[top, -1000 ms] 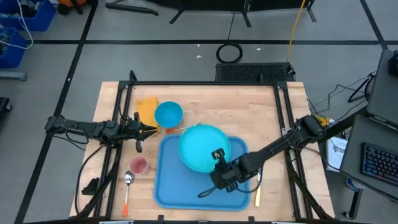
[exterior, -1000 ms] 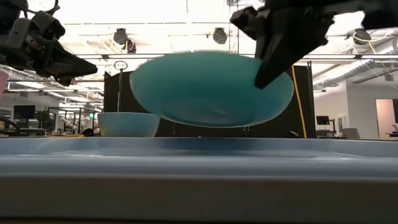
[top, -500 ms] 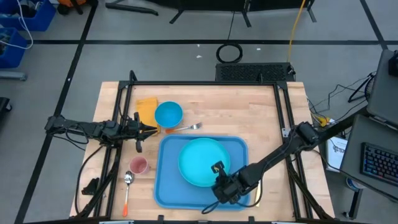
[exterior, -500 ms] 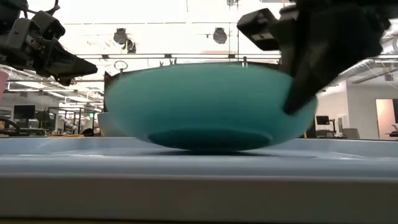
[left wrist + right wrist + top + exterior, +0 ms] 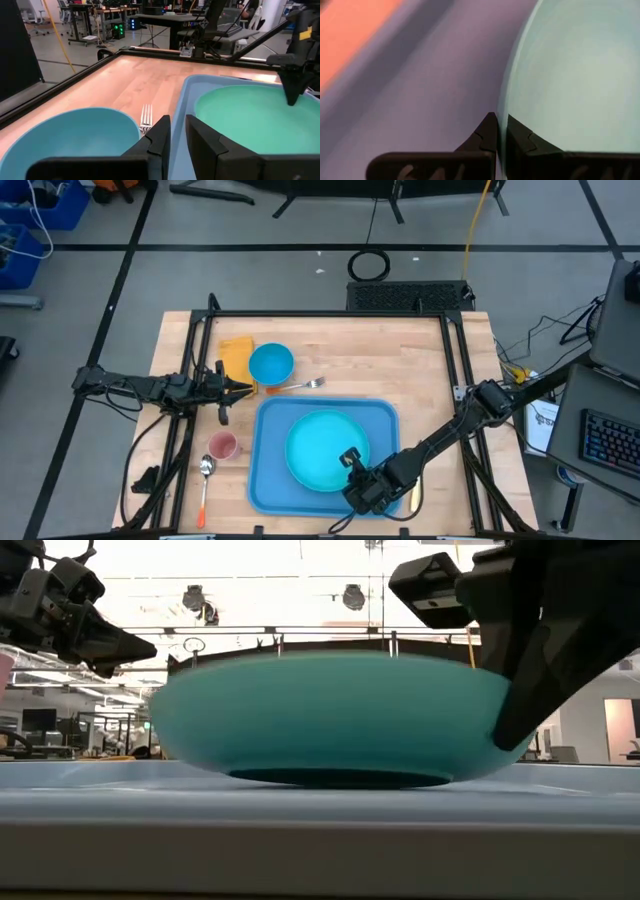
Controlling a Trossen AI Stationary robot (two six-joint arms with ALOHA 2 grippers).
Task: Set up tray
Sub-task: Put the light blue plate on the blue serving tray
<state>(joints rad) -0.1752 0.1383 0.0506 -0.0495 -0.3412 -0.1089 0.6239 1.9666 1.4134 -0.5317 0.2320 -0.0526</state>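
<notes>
The large blue tray (image 5: 268, 480) lies on the wooden table toward its near edge. The round turquoise plate (image 5: 320, 442) is inside it, level, its base (image 5: 340, 778) down at the tray floor. My right gripper (image 5: 351, 462) is shut on the plate's near-right rim. At the table's left, my left gripper (image 5: 243, 389) hovers level, pointing right. Its fingers (image 5: 161, 134) stand a narrow gap apart with nothing between them, to the near left of the small blue bowl (image 5: 270, 365) and beside a fork (image 5: 306, 384). My right gripper pinches the plate's rim (image 5: 504, 107) at its near-right side, one finger inside the plate and one outside it. The fingers slant down from the near right. The plate sits level in the tray. Whether its base touches the floor I cannot tell.
A yellow cloth (image 5: 236, 354) lies at the far left beside the bowl. A pink cup (image 5: 222, 445) and a spoon (image 5: 204, 480) lie left of the tray. A yellow-handled knife (image 5: 413, 496) lies at the tray's right edge. Black frame rails border the table.
My right gripper has carried the plate down and toward the table's near edge. The plate was lifted and tilted above the tray's far edge. It has levelled out and now lies low in the middle of the tray.
</notes>
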